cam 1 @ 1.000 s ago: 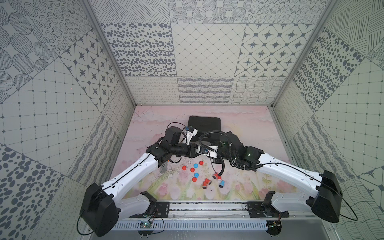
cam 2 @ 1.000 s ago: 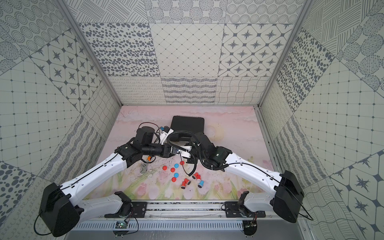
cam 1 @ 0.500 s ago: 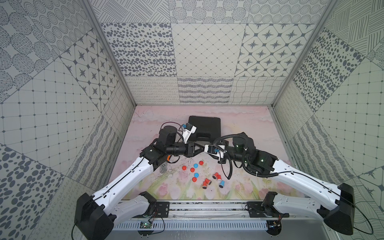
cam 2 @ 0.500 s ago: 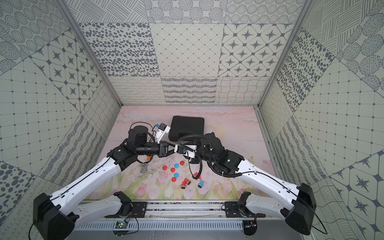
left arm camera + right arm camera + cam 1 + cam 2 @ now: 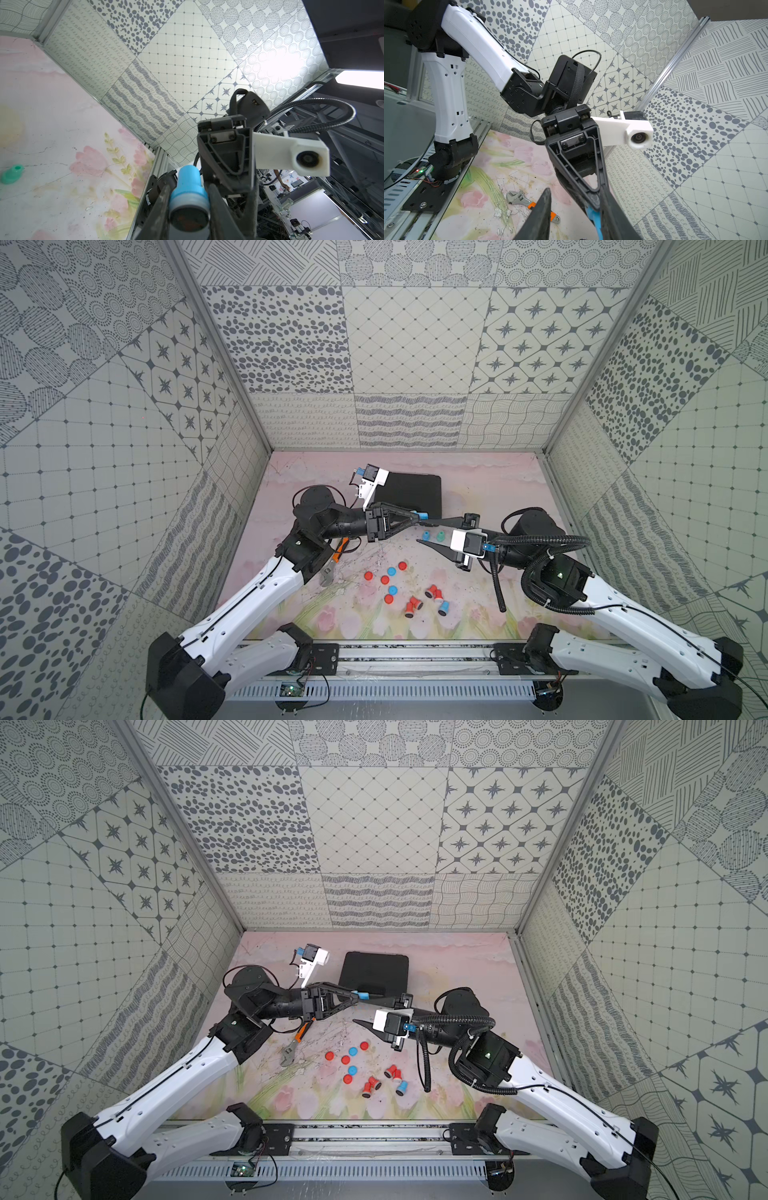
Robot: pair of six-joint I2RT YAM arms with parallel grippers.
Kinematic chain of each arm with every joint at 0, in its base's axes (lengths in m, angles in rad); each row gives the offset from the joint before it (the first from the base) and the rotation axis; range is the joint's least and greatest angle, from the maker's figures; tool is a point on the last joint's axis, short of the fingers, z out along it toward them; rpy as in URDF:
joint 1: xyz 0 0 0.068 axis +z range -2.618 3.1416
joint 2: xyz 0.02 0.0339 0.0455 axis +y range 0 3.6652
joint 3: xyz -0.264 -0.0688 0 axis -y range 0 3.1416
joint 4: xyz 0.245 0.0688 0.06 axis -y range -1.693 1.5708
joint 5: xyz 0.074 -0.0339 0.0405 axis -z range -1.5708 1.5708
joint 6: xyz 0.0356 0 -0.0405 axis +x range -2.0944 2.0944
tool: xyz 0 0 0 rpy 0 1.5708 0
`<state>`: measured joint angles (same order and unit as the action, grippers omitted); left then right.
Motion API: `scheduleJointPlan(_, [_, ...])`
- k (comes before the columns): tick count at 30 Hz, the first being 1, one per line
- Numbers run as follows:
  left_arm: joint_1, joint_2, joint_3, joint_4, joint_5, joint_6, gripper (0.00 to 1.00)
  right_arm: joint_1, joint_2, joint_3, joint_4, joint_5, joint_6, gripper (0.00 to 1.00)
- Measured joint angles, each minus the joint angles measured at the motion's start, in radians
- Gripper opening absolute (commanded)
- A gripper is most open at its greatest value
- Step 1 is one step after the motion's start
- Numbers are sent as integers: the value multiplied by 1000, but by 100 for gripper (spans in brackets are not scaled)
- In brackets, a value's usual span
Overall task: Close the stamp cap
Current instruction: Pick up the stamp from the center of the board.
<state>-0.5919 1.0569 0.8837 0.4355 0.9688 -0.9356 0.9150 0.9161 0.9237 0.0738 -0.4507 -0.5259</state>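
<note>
A blue stamp [image 5: 422,515] [image 5: 363,995] is held above the mat by my left gripper [image 5: 417,516] [image 5: 188,187], which is shut on it. In the left wrist view the stamp [image 5: 189,193] turns its wide end with a dark round face toward the camera; I cannot tell whether a cap is on it. Loose red and blue caps [image 5: 390,571] [image 5: 353,1051] lie on the mat. My right gripper [image 5: 419,532] [image 5: 359,1011] [image 5: 575,189] is open, one finger alongside the stamp's narrow end, the other well below it, holding nothing.
A black case [image 5: 409,491] [image 5: 374,969] lies behind the grippers. A wrench [image 5: 332,568] [image 5: 519,197] with an orange handle sits under the left arm. Two small stamps [image 5: 432,536] stand beneath the grippers. Red and blue stamps [image 5: 434,593] lie toward the front.
The right gripper has opened and let go of the blue stamp, and its arm has drawn back to the right. The left gripper keeps the stamp and has shifted slightly toward the back.
</note>
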Motion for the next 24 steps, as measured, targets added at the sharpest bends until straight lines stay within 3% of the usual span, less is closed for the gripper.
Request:
scheduleJointPlan(11, [3, 60, -18, 323, 73, -228, 1, 0, -26, 0, 40, 22, 20, 39])
scheduleJointPlan(20, [3, 62, -21, 403, 105, -288, 0, 0, -40, 16, 53, 50, 21, 39])
scheduleJointPlan(24, [3, 59, -21, 411, 117, -295, 0, 0, -20, 48, 39, 50, 22, 34])
